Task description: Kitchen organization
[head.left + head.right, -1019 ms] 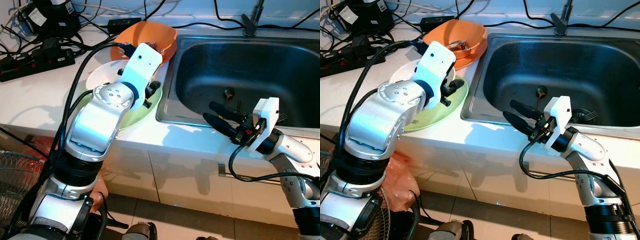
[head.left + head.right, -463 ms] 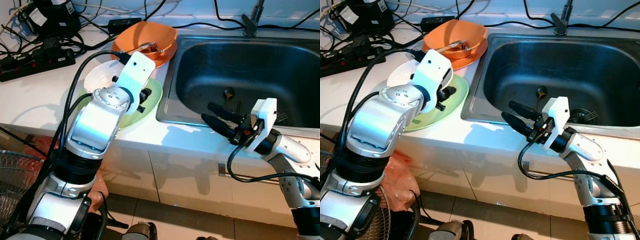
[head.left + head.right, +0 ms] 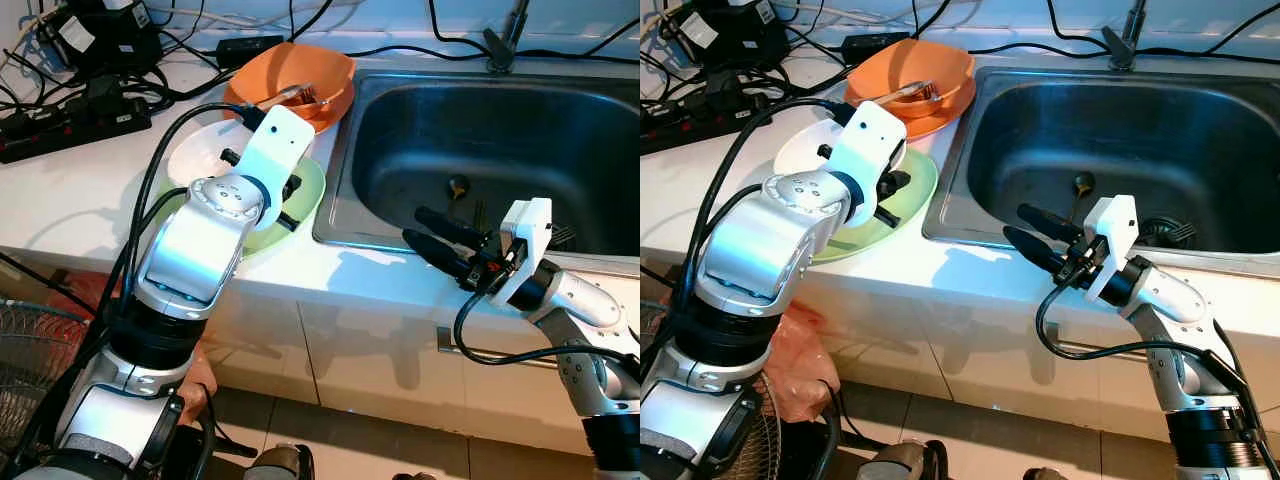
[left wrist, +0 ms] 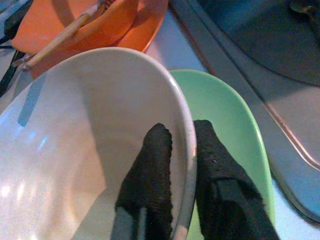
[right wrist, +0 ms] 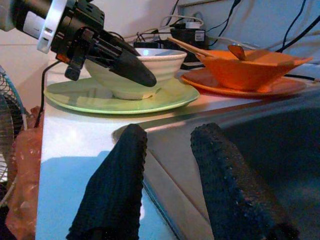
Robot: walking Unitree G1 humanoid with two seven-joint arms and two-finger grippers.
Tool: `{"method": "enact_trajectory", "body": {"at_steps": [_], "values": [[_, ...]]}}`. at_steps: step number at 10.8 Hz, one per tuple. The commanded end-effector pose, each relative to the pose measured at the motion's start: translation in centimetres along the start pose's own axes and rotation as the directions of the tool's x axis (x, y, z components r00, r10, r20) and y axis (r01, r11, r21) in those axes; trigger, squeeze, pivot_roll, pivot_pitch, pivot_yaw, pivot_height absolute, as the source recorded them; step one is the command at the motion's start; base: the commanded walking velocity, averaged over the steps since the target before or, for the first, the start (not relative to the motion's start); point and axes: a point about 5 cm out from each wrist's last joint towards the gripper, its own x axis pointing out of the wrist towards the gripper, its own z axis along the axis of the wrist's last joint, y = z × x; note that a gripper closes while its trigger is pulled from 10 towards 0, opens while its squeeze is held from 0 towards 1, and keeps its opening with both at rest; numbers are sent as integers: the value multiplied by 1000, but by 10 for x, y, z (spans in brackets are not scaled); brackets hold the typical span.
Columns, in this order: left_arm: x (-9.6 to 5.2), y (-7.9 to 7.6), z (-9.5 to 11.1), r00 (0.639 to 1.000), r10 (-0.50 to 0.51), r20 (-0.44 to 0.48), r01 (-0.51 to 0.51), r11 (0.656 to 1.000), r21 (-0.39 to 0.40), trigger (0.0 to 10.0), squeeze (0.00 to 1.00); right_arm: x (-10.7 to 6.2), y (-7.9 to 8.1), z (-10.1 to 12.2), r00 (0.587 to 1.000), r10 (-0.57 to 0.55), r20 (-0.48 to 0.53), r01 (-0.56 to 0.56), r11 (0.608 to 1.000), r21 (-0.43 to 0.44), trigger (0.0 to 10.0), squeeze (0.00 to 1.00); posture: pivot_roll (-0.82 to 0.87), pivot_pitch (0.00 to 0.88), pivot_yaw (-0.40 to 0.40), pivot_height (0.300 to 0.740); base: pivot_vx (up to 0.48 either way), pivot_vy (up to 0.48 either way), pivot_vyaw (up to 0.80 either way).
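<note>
White counter [image 3: 70, 200], kitchen, beside a steel sink [image 3: 520, 130].

Item 1: white bowl [image 4: 75, 130], seated on a green plate [image 4: 225, 130] near the sink's edge. Left pincer [image 4: 177, 150] clamped on the bowl's rim, 1 finger inside the bowl and 1 outside, over the plate.

Item 2: orange bowl [image 3: 300, 70] on an orange plate [image 3: 930, 120], just behind the white bowl (chopsticks and a spoon rest in it).

Item 3: right pincer [image 3: 430, 230], fingers apart and gripping nothing, poised over the counter's front edge at the sink's near rim, pointing toward the dishes.

Item 4: black power strip [image 3: 70, 125] and cables at the counter's back left corner.

Item 5: orange-pink bag [image 3: 800, 360] on the floor below the counter.
</note>
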Motion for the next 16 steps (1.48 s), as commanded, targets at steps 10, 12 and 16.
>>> {"method": "enact_trajectory", "body": {"at_steps": [10, 12, 16], "values": [[-11, -7, 29, 988, -74, 138, 83, 995, -61, 0, 0, 2, 1, 0, 1000, 19, 4, -19, 1000, -11, 10000, 0, 92, 115, 103, 740, 0, 0, 0], [-14, -6, 40, 980, -73, 183, 87, 994, -68, 0, 0, 2, 0, 0, 1000, 17, 4, -17, 1000, -11, 10000, 0, 94, 114, 101, 740, 0, 0, 0], [-28, -18, 70, 915, -173, 365, 243, 958, -155, 0, 0, 3, -1, 0, 1000, 16, 6, -16, 1000, -12, 10000, 0, 96, 111, 96, 740, 0, 0, 0]]}}
